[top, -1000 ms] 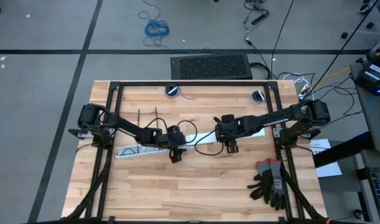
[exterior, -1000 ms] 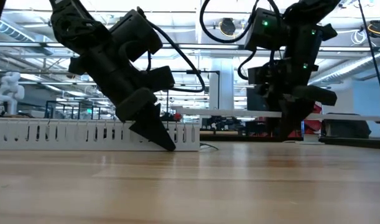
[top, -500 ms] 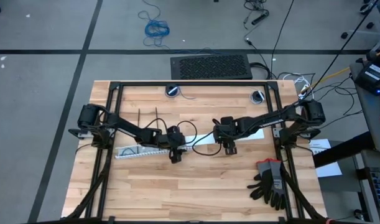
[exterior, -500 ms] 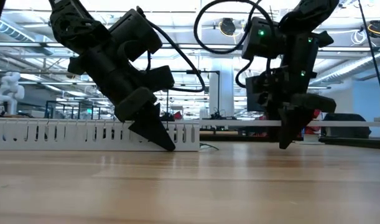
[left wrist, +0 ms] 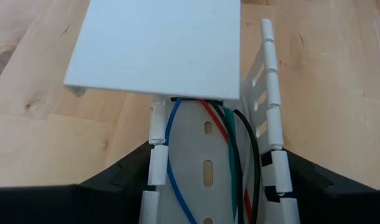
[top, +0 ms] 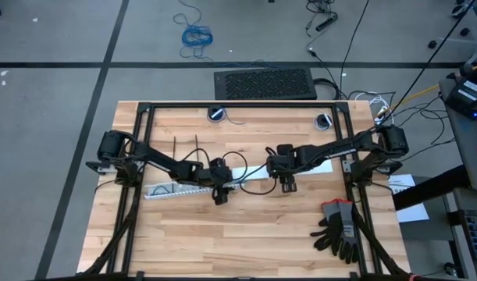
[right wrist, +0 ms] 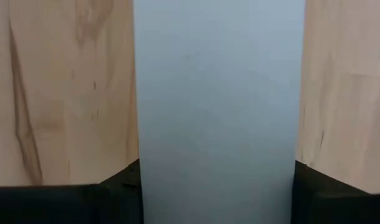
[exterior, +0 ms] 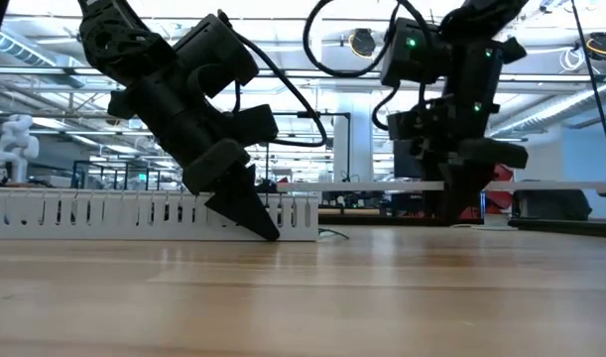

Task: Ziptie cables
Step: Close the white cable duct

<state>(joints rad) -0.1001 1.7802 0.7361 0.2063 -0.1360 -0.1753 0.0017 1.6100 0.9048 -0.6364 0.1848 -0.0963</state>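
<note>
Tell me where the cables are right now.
The cables lie inside the white slotted channel, between the left gripper fingers, partly under a flat white cover.

A robotics lab: framed wooden workbench, floor cables.

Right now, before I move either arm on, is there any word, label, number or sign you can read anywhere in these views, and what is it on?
None can be read.
The white cover between the right claw's fingers: blank.
The white slotted strip with the cables inside, straddled by the left claw: slots only, no print.
The papers at the table's right edge: any print is too small to read.
</note>
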